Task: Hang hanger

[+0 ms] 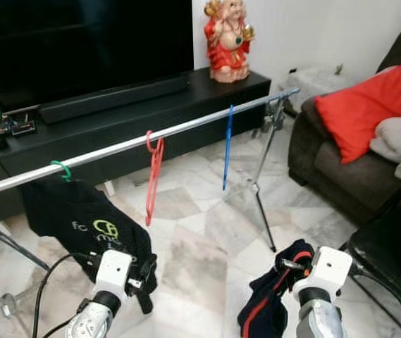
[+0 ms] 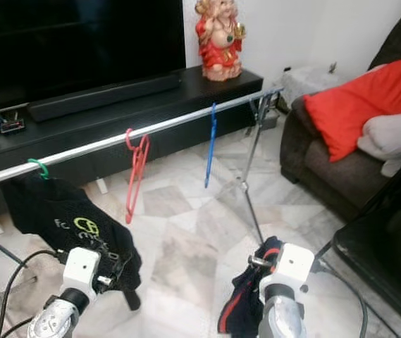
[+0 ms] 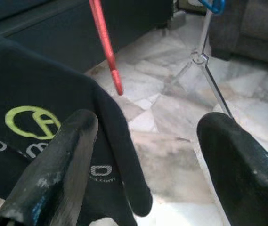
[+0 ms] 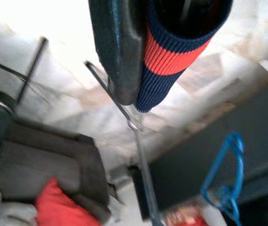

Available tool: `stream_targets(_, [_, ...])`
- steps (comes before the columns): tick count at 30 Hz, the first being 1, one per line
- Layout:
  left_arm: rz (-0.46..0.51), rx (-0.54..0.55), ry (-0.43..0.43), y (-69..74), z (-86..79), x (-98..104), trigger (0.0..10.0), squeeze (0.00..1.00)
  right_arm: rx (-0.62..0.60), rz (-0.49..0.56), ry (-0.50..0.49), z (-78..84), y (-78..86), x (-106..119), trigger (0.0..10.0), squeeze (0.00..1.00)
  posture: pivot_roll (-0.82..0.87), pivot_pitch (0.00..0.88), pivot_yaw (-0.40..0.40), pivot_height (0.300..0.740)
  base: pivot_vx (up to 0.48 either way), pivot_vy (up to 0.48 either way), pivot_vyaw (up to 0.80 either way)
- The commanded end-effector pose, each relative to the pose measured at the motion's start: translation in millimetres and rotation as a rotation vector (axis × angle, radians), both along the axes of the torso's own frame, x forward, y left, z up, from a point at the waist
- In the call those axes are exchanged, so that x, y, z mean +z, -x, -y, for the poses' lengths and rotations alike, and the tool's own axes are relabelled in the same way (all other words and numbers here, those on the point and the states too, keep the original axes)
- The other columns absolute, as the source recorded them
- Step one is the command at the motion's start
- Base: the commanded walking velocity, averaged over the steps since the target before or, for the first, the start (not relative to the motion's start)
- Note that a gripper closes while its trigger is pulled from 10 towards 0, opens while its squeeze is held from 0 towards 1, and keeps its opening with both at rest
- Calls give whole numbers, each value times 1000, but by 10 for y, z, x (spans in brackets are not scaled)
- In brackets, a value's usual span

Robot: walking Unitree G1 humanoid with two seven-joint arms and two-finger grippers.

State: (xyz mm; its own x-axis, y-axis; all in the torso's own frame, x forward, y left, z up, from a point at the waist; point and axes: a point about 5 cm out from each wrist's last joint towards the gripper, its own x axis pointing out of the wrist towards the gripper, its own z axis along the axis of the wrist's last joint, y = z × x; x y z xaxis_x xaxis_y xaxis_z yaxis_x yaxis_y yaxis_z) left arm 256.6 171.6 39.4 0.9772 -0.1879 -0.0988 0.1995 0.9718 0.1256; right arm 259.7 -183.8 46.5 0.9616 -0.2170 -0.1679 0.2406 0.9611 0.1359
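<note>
From up at head height the two eye views look forward and down across the silver rail [image 1: 151, 137], which crosses the frame from the left edge to the upper right, with the marble floor [image 1: 200, 239] below it and both arms rising from the bottom edge. The left wrist view looks out between its two black fingers [image 3: 58, 165], very near a black shirt [image 3: 25, 117], towards the red hanger [image 3: 105, 42] at upper centre. The right wrist view, tilted and close to its own finger [image 4: 115, 47], shares the blue hanger [image 4: 223, 174] and the rack leg [image 4: 141, 155] with the eye views.
</note>
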Motion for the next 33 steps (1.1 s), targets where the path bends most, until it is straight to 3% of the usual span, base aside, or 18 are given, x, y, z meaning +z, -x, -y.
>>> stream_targets(1, [-4,9,-13,3,-49,3,10000,0,6,43,0,-36,-48,86,10000,0,46,33,60,740,0,0,0])
stream_targets(23, [15,-34,-18,3,12,48,10000,0,1,32,6,-18,-38,47,10000,0,53,37,58,740,0,0,0])
stream_targets(29, [15,-38,-23,3,22,44,10000,0,2,34,7,-22,-42,49,10000,0,52,38,58,740,0,-418,0])
stream_targets(33, [13,-27,-11,7,17,43,10000,0,2,33,7,-20,-40,47,10000,0,53,38,59,740,0,0,0])
